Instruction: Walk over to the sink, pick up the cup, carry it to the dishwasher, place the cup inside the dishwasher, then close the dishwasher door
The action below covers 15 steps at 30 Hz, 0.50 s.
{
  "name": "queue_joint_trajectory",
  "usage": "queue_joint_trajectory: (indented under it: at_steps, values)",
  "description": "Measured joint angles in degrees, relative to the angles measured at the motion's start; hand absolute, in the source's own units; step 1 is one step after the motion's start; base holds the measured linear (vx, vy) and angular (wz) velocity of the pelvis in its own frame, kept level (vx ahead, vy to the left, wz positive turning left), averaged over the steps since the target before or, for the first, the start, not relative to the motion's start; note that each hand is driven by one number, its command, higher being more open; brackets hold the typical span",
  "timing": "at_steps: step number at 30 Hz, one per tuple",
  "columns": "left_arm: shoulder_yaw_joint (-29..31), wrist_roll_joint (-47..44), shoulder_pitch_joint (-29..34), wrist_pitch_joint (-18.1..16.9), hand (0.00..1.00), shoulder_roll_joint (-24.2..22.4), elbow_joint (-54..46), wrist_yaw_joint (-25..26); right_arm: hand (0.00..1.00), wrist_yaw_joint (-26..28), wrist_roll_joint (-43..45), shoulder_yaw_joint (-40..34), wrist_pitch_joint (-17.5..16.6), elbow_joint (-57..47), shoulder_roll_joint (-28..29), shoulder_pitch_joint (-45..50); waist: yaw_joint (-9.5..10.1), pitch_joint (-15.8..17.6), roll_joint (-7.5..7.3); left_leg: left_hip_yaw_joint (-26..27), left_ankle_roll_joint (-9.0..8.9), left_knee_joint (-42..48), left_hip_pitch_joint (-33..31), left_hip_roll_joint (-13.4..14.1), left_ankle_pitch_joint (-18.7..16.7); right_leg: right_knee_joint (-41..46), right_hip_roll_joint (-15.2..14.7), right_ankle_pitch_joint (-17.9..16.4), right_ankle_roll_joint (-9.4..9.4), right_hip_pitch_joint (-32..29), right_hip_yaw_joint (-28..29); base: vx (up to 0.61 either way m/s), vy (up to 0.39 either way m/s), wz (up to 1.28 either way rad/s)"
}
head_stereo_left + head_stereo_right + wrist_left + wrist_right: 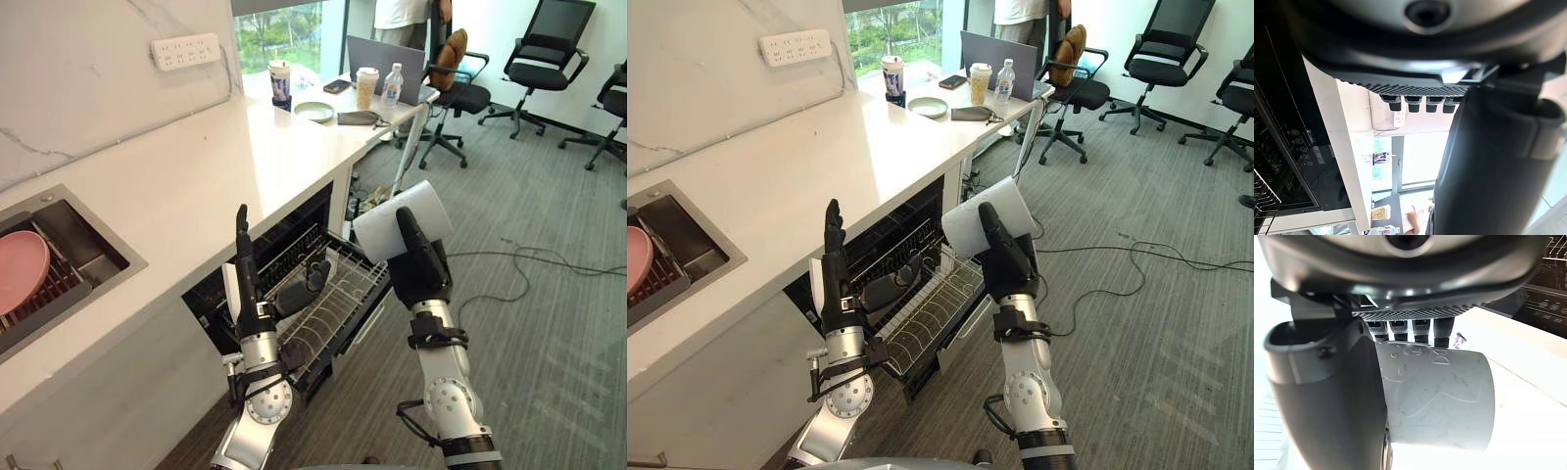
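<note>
While the right hand (423, 266) is clamping its fingers round the white cup (397, 217), holding it tilted over the outer corner of the pulled-out dishwasher rack (343, 294), the left hand (245, 279) is hovering beside it with fingers straight. Letting go this far out risks the cup tipping past the rack's edge onto the floor. Showing: one cup, one rack.

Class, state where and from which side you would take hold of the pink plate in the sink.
Probably its upper rim, pinched from above: the pink plate seems to lean tilted in the sink, so that edge looks free while its lower edge sits down inside.
</note>
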Motion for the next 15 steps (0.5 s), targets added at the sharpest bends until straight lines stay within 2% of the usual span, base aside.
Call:
queue_joint_trajectory:
  at_steps: [9,15]
  values:
    - [2.78,-1.87,2.96,0.97,1.00,-0.30,2.38,-2.77,0.00,0.78,0.70,-2.36,-0.12,1.18,0.63,0.74,0.08,0.05,-0.03,-1.04,0.07,0.09,-0.18,-0.15,0.04,-0.28,-0.23,-0.08,0.12,0.66,-1.05,0.00,-0.002,0.06]
    - [9.40,-10.37,6.05,5.91,1.00,0.64,16.85,-8.54,0.00,1.35,0.57,-5.86,-0.10,5.13,0.52,1.72,0.06,0.47,0.02,-2.18,0.13,0.10,-0.32,-0.24,0.11,-0.51,-0.29,-0.24,0.24,1.15,-2.19,-0.03,-0.031,0.10]
